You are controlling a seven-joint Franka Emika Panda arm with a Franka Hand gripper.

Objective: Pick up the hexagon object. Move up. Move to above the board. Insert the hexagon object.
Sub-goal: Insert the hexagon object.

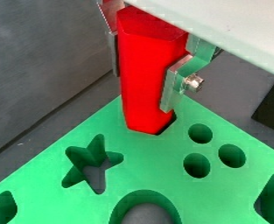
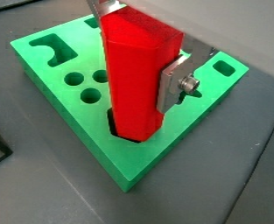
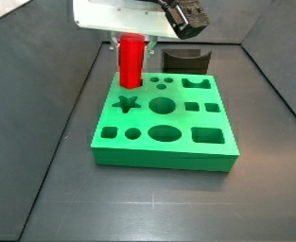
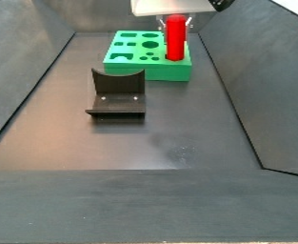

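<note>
Red and upright, the hexagon object fills both wrist views, its lower end at the mouth of a hole at a corner of the green board. Flat silver fingers press against its sides, so the gripper has its jaws closed on the peg with only the peg's width between them; a bolt shows on one finger plate.

Around the peg, in a wrist view, the board's top carries a star-shaped hole and three round holes, with part of a larger rounded opening at the frame's edge.

Seen from a side view, the gripper hangs under the white wrist housing directly over the board's far-left corner, the peg standing vertical with its base at the board's surface, just behind the star hole. The fixture, dark and L-shaped, stands on the floor just beyond the board.

From the opposite side view the fixture sits nearer the camera, the board behind it, and the peg rises from the board's corner.
</note>
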